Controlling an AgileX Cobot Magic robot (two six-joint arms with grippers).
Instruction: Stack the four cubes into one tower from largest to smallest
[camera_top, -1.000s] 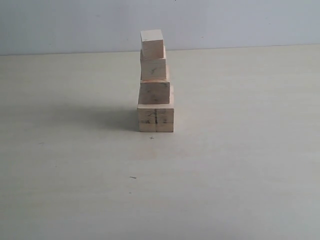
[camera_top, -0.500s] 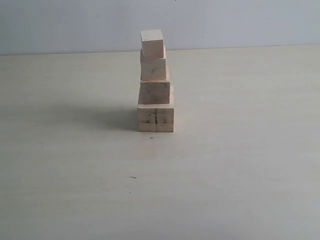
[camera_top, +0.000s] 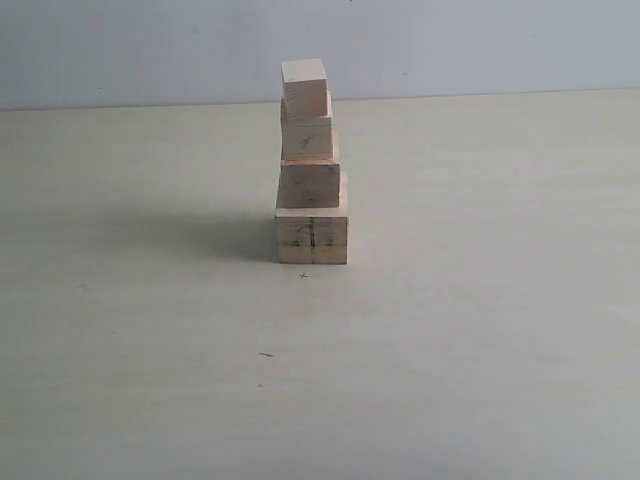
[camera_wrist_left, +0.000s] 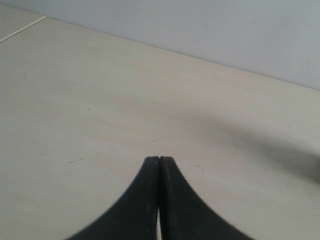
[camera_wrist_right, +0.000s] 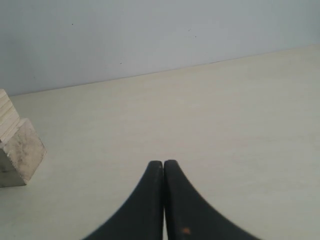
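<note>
**A:** Exterior view first: where is the tower (camera_top: 311, 165)?

**B:** It stands on the table (camera_top: 480, 330), slightly left of centre, towards the far side. The largest cube (camera_top: 312, 238), with a dark line on its near face, is the base. The second cube (camera_top: 309, 185) and third cube (camera_top: 307, 137) sit above it, and the smallest cube (camera_top: 305, 87) is on top.

**A:** And your fingers?

**B:** My left gripper (camera_wrist_left: 159, 160) has its tips pressed together above the table. My right gripper (camera_wrist_right: 163, 163) is pressed together too, and the tower's base stands apart from it.
</note>
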